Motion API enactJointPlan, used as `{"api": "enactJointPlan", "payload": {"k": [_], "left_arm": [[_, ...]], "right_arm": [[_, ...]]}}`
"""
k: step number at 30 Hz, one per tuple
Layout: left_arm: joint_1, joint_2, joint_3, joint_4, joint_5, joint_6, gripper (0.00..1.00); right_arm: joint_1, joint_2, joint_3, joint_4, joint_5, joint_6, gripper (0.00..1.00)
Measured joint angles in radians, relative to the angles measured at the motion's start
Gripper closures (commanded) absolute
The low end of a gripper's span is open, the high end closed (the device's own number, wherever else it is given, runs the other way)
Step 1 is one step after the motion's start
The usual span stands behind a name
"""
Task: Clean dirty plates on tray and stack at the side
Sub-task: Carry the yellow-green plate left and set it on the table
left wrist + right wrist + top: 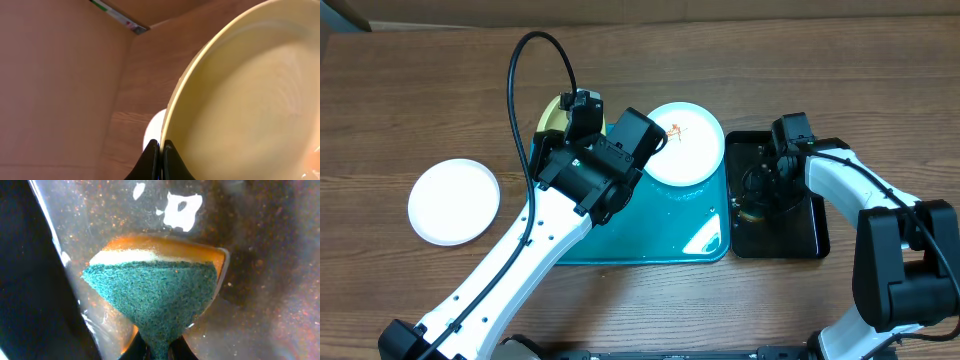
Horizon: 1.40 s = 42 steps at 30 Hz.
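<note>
L end effector (161, 159) pinches yellow plate (250, 100) rim; R end effector (157, 352) clamps sponge (155, 292) in black tray (805, 240).

Bottom edge: right claw (159, 353) pinched tight on sponge (155, 292). Dark fingertips (131, 354) just visible either side of squeezed waist. Green scouring face turned toward camera, fanning wide above grip. Behind it along top: thin white band, then orange layer. Behind sponge: glossy black tray (272, 320), peppered with fine orange specks (260, 265). Near top: white glare patches (182, 210). Far left: dark, unlit, detail unreadable. Contact between sponge and tray: cannot tell.
</note>
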Motion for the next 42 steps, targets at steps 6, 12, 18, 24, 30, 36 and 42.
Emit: {"api": "enactJointPlan", "payload": {"k": [6,12,18,24,30,36,42], "left_arm": [[0.0,0.0,0.0,0.003,-0.037,0.0,0.96],[0.0,0.0,0.0,0.004,-0.055,0.0,0.96],[0.0,0.0,0.0,0.004,-0.054,0.0,0.96],[0.0,0.0,0.0,0.004,-0.031,0.0,0.96],[0.0,0.0,0.0,0.004,0.021,0.0,0.96],[0.0,0.0,0.0,0.005,0.047,0.0,0.96],[0.0,0.0,0.0,0.004,0.055,0.0,0.96]], "right_arm": [[0.0,0.0,0.0,0.0,0.0,0.003,0.76],[0.007,-0.002,0.002,0.01,-0.034,0.0,0.61],[0.007,-0.002,0.002,0.011,-0.042,0.0,0.65],[0.005,0.003,-0.001,0.003,-0.019,0.007,0.97],[0.012,0.028,0.06,-0.127,0.034,0.046,0.96],[0.013,0.069,0.21,-0.328,0.095,0.022,0.96],[0.013,0.069,0.225,-0.338,0.113,0.011,0.96]]}}
